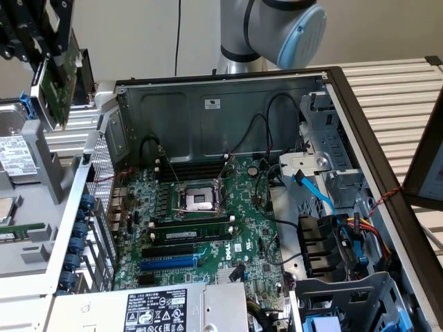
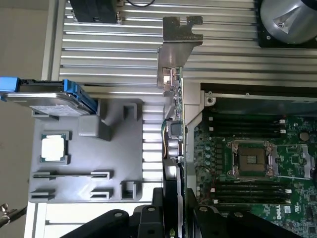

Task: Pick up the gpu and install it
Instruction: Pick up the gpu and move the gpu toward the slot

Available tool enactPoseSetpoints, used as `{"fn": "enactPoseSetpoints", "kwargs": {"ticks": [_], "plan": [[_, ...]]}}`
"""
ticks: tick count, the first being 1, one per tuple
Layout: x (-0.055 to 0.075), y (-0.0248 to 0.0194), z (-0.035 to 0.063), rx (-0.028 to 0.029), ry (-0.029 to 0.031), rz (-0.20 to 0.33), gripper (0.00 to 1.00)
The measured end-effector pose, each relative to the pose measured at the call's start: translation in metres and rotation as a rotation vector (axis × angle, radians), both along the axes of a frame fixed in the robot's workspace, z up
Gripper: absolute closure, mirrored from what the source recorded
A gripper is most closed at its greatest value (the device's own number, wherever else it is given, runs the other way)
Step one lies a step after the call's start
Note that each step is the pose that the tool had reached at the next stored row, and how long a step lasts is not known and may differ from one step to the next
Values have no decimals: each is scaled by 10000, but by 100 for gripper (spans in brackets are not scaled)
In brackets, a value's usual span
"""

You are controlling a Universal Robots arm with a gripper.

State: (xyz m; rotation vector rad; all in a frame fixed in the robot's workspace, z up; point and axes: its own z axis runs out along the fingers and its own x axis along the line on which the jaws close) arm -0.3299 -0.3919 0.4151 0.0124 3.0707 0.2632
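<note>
Right now I have the gripper (image 1: 50, 41) closed narrowly on the gpu (image 1: 59, 79), jaws pinching the card's flat faces at one end; its long axis runs straight out from the jaws, with the silver bracket (image 2: 179, 47) at the far end and the green board edge-on to the wrist camera. Relative to the motherboard (image 1: 208, 228), the card hangs high and well off toward the exterior view's left, outside the case wall (image 1: 104, 200); the blue slot (image 1: 169, 263) on the motherboard sits bare, well apart from the card; I judge nothing is seated yet.
</note>
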Motion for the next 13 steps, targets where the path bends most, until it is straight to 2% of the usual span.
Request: {"fn": "enactPoseSetpoints", "kwargs": {"ticks": [5,9,10,11,13], "plan": [[142,-75,2,12,33,0,73],[276,-163,11,12,63,0,73],[348,-216,21,11,81,2,73],[380,-245,26,11,124,0,73],[408,-274,29,12,211,0,73]]}}
